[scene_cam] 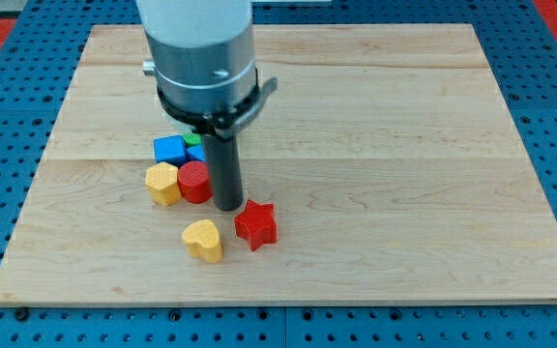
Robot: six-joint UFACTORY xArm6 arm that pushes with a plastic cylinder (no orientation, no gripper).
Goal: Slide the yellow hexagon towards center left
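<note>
My tip (a bare rod, no gripper to judge) sits right of the red cylinder, which blocks the yellow hexagon; pushing left risks shoving both blocks crookedly.

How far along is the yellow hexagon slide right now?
Done: the yellow hexagon already lies left of centre, touching the red cylinder. In hand: my tip stands just right of that cylinder, not on the hexagon. Left: any final nudge toward the view's left.
</note>
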